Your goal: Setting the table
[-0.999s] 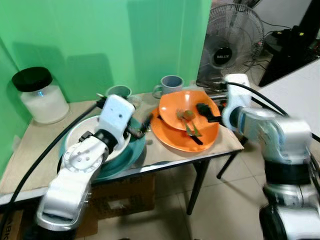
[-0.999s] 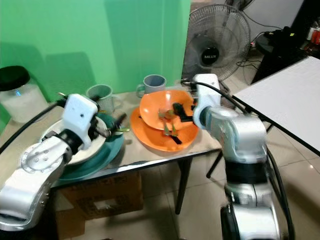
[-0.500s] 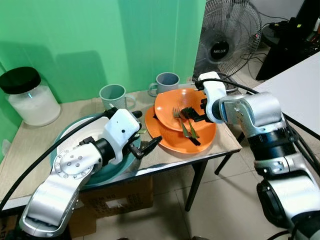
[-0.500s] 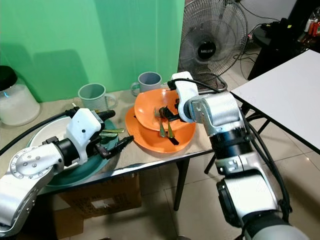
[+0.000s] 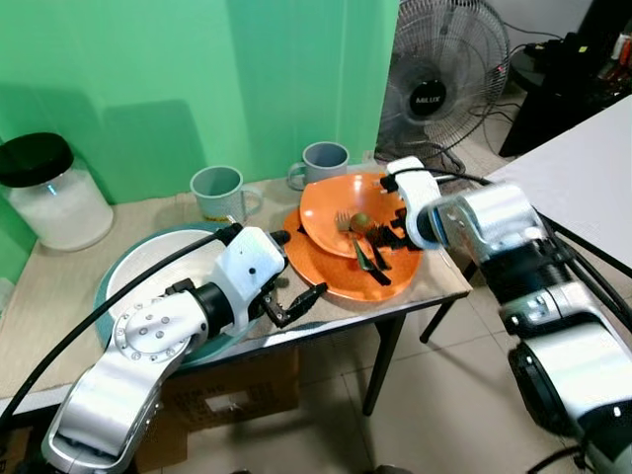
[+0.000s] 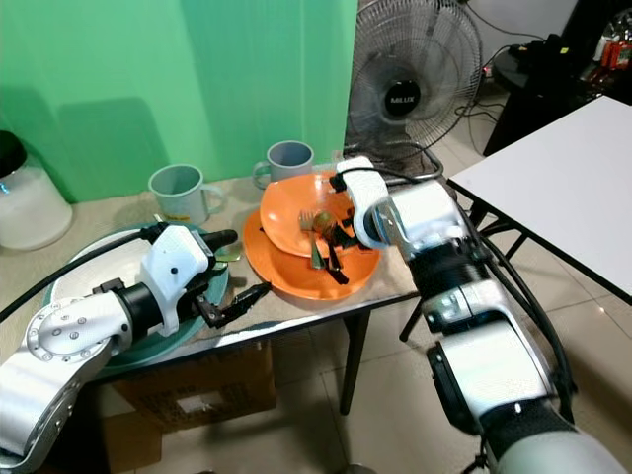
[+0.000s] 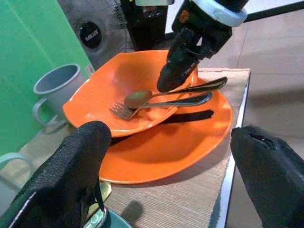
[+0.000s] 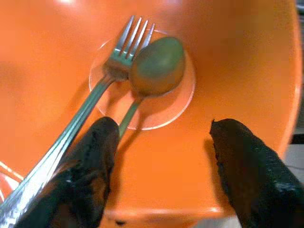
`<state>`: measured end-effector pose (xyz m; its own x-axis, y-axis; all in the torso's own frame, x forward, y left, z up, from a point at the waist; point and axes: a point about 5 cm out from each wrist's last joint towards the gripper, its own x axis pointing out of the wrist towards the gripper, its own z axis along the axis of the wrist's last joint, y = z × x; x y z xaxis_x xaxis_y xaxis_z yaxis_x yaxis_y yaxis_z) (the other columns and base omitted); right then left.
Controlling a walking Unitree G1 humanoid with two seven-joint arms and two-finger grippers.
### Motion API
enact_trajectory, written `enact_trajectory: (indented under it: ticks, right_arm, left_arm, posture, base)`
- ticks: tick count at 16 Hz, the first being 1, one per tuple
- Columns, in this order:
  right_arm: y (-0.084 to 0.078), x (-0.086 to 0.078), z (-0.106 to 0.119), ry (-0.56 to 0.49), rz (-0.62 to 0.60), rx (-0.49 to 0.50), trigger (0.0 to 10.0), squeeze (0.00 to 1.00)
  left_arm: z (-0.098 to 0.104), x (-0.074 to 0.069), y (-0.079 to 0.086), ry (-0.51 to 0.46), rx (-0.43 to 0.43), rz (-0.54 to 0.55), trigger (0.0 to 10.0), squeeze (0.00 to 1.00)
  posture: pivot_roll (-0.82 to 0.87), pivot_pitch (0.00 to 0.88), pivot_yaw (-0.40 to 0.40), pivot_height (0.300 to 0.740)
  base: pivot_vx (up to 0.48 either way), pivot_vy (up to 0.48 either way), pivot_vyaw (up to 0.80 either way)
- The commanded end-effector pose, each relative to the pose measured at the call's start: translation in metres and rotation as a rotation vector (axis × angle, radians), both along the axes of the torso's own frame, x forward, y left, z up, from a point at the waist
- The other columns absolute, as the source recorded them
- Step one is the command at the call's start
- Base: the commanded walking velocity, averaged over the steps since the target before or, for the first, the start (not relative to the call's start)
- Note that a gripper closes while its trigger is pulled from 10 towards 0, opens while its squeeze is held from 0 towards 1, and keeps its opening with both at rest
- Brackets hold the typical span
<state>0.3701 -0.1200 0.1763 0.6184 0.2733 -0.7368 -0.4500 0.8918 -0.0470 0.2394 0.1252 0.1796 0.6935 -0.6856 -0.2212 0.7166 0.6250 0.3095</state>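
An orange bowl sits tilted on an orange plate at the right end of the table. Inside the bowl lie a fork and a spoon, their handles running out over the rim. My right gripper is open, down at the bowl's right side. In the right wrist view its two fingers stand on either side of the spoon handle without closing on it. My left gripper is open and empty, low over the table's front edge just left of the orange plate. Its fingertips frame the orange dishes.
A teal plate holding a white bowl lies under my left arm. Two grey mugs stand at the back, a black-lidded jar far left. A fan and a white table are to the right.
The camera has shifted. My left gripper left the teal plate's rim and swung toward the front edge by the orange plate. My right gripper moved down at the bowl's right side, by the cutlery.
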Motion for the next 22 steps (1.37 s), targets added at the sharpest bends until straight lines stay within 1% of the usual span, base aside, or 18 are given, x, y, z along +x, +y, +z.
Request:
enact_trajectory:
  ticks: [1, 3, 4, 5, 6, 7, 8, 9, 10, 11, 13, 14, 15, 16, 22]
  right_arm:
    - [0.004, 0.003, 0.002, -0.011, 0.013, -0.01, 4.0, 0.0]
    - [0.007, 0.005, 0.0, -0.007, 0.022, -0.009, 4.3, 0.0]
    - [0.01, 0.008, -0.002, -0.002, 0.03, -0.011, 4.8, 0.0]
    - [0.011, 0.009, -0.002, 0.0, 0.032, -0.012, 4.8, 0.0]
    - [0.011, 0.011, -0.004, 0.011, 0.018, 0.006, 6.5, 0.0]
    - [0.01, 0.012, -0.004, 0.01, 0.014, 0.006, 6.5, 0.0]
    - [0.009, 0.013, -0.003, 0.006, 0.013, 0.003, 10.0, 0.0]
    - [0.008, 0.014, -0.001, -0.005, 0.035, -0.024, 10.0, 0.0]
    - [0.008, 0.015, 0.0, -0.017, 0.036, -0.031, 10.0, 0.0]
    - [0.008, 0.016, 0.0, -0.012, 0.004, 0.012, 10.0, 0.47]
    - [0.009, 0.016, 0.001, 0.01, -0.016, 0.066, 10.0, 0.71]
    - [0.009, 0.016, 0.002, 0.035, -0.032, 0.095, 10.0, 0.76]
    - [0.01, 0.014, 0.001, 0.08, -0.047, 0.138, 10.0, 0.3]
    - [0.011, 0.012, 0.0, 0.109, -0.055, 0.162, 10.0, 0.0]
    - [0.008, 0.012, -0.01, 0.115, -0.068, 0.086, 10.0, 0.0]
  left_arm:
    - [0.0, -0.004, -0.002, 0.002, 0.001, -0.003, 10.0, 0.0]
    - [-0.001, -0.006, -0.003, 0.009, -0.003, -0.002, 10.0, 0.0]
    - [-0.001, -0.007, -0.003, 0.012, -0.006, -0.003, 10.0, 0.0]
    - [-0.001, -0.007, -0.004, 0.012, -0.007, -0.004, 10.0, 0.0]
    - [-0.002, -0.006, -0.002, 0.012, -0.001, -0.004, 10.0, 0.0]
    - [-0.002, -0.006, -0.002, 0.011, 0.0, -0.004, 10.0, 0.0]
    - [-0.001, -0.005, -0.002, 0.01, -0.001, -0.002, 10.0, 0.0]
    - [-0.001, -0.006, -0.002, 0.01, -0.002, -0.002, 10.0, 0.0]
    - [-0.002, -0.006, -0.002, 0.011, -0.002, -0.003, 10.0, 0.0]
    - [-0.002, -0.006, -0.003, 0.011, -0.002, -0.003, 10.0, 0.0]
    - [-0.002, -0.005, -0.003, 0.012, -0.005, -0.001, 10.0, 0.0]
    - [-0.002, -0.005, -0.003, 0.012, -0.004, -0.003, 10.0, 0.0]
    - [-0.002, -0.004, -0.004, 0.013, -0.004, -0.006, 10.0, 0.0]
    - [-0.002, -0.004, -0.004, 0.012, -0.004, -0.01, 10.0, 0.0]
    - [-0.001, -0.002, -0.006, 0.008, -0.005, -0.026, 10.0, 0.0]
  posture:
    - [-0.13, 0.055, -0.001, 0.74]
    - [-0.13, 0.059, -0.004, 0.74]
    - [-0.14, 0.056, -0.003, 0.74]
    - [-0.14, 0.057, -0.004, 0.74]
    - [-0.14, 0.055, -0.006, 0.74]
    - [-0.14, 0.055, -0.006, 0.74]
    - [-0.14, 0.056, -0.007, 0.74]
    - [-0.14, 0.055, -0.007, 0.74]
    - [-0.14, 0.054, -0.008, 0.74]
    - [-0.14, 0.054, -0.009, 0.74]
    - [-0.14, 0.054, -0.009, 0.74]
    - [-0.15, 0.053, -0.005, 0.74]
    - [-0.15, 0.053, -0.005, 0.74]
    - [-0.15, 0.052, 0.001, 0.74]
    - [-0.16, 0.049, 0.002, 0.74]
  base:
    - [0.0, 0.0, 0.0]
    - [0.0, 0.0, 0.0]
    - [0.0, 0.0, 0.0]
    - [0.0, 0.0, 0.0]
    - [0.0, 0.0, 0.0]
    - [0.0, 0.0, 0.0]
    - [0.0, 0.0, 0.0]
    - [0.0, 0.0, 0.0]
    - [0.0, 0.0, 0.0]
    - [0.0, 0.0, 0.0]
    - [0.0, 0.0, 0.0]
    - [0.0, 0.0, 0.0]
    - [0.0, 0.0, 0.0]
    - [0.0, 0.0, 0.0]
    - [0.0, 0.0, 0.0]
